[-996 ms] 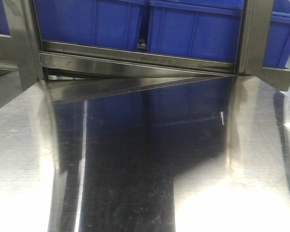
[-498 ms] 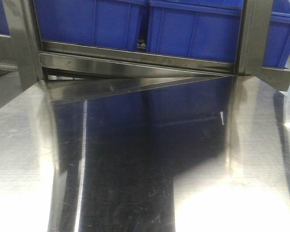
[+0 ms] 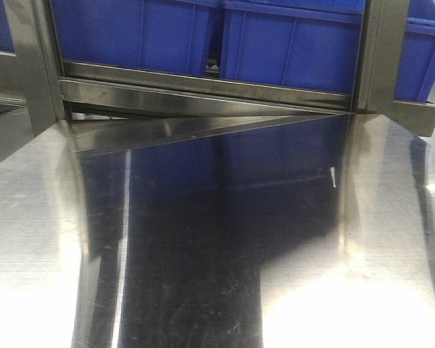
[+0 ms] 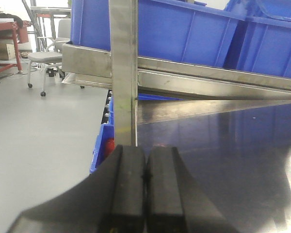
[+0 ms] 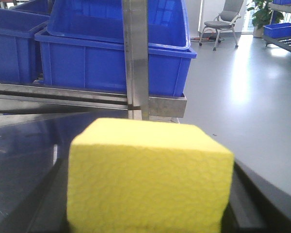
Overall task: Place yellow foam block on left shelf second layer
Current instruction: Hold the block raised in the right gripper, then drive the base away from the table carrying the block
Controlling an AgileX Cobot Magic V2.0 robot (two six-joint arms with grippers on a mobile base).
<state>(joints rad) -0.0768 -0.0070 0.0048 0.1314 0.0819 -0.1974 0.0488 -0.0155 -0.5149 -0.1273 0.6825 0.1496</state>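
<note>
The yellow foam block [image 5: 150,177] fills the lower middle of the right wrist view, with my right gripper [image 5: 150,199] shut on it. The gripper's dark fingers [image 5: 254,206] show on either side of the block. It hangs just above a shiny steel shelf board [image 3: 203,239], facing a steel upright [image 5: 136,58]. My left gripper [image 4: 146,156] is shut with its black pads pressed together and nothing between them, near another upright [image 4: 122,68]. In the front view neither gripper nor the block shows.
Large blue bins [image 3: 130,32] [image 3: 290,43] stand on the steel layer [image 3: 203,83] just behind the board. A lower blue bin [image 4: 103,145] sits beside the left upright. Grey floor, an office chair [image 4: 46,58] and a red table [image 4: 5,34] lie to the left.
</note>
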